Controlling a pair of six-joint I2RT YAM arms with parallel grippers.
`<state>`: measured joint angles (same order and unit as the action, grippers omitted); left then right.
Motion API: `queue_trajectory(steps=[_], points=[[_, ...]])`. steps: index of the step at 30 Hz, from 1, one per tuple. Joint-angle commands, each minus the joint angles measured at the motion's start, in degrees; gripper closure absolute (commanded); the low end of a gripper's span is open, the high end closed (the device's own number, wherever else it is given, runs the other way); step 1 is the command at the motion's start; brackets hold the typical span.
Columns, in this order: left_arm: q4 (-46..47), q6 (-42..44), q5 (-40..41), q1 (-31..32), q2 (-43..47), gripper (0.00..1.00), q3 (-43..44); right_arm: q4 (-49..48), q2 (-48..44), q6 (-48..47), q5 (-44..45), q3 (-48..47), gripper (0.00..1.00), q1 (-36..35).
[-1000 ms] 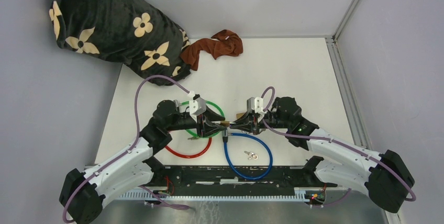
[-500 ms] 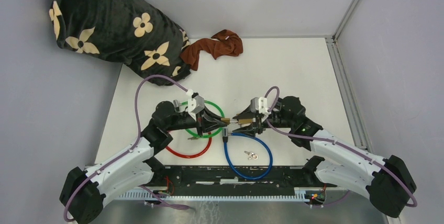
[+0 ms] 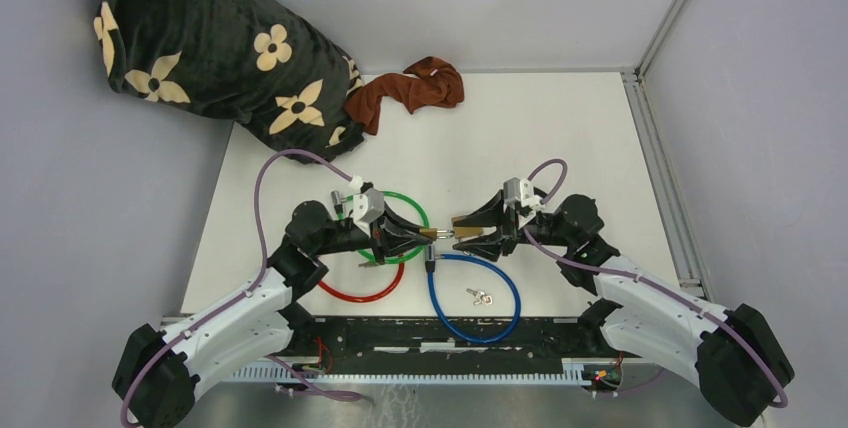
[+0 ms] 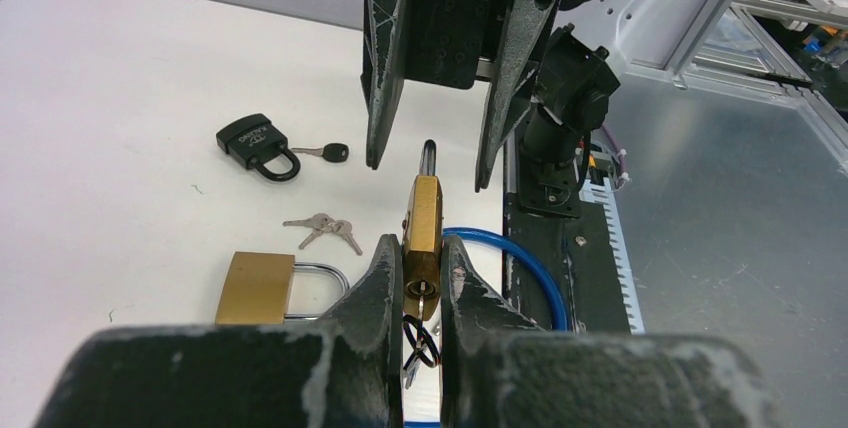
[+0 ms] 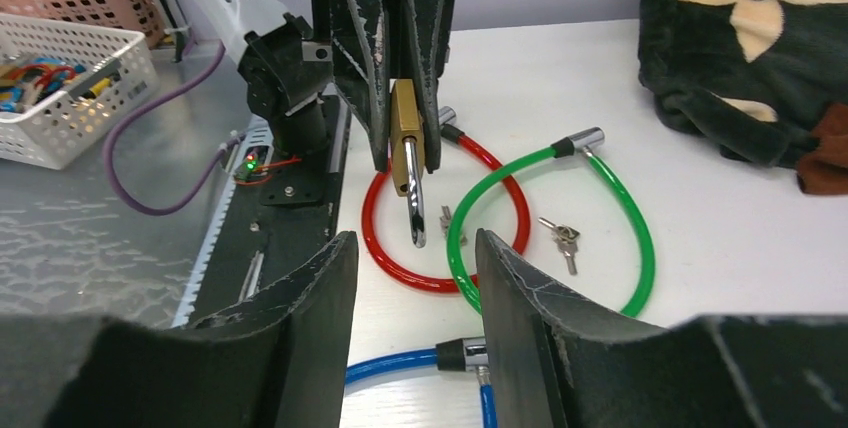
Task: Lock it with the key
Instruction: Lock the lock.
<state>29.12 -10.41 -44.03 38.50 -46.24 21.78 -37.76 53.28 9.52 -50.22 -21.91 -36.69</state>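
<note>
Nearest the arm bases, a blue cable loop lock lies on the white tabletop, with small silver keys inside its loop. Just beyond, the left claw grips a brass padlock by its body. The shackle points at the right claw, which stands wide and apart from it. A red cable loop and a green cable loop lie under the left arm. Farthest are a brown cloth and a black flowered blanket.

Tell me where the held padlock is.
Top view, centre: the padlock sits in the left end effector, facing the right end effector, by the blue cable.
</note>
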Motion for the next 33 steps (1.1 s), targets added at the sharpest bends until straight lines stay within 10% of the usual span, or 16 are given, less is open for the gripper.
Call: queue_trajectory(steps=[1, 18, 33], points=[[4.75, -2.20, -0.40, 0.42, -0.22, 0.98, 0.46, -14.36, 1.71, 8.76, -3.97, 1.36, 0.49, -0.07], [7.73, -2.79, 1.10, 3.48, -1.47, 0.98, 0.22, -12.43, 4.38, 7.13, -1.38, -0.85, 1.00, -3.02], [8.10, -6.98, 11.76, 7.69, -5.01, 0.98, 2.17, -22.45, 7.93, 9.40, 2.99, 0.65, 1.00, -6.99]])
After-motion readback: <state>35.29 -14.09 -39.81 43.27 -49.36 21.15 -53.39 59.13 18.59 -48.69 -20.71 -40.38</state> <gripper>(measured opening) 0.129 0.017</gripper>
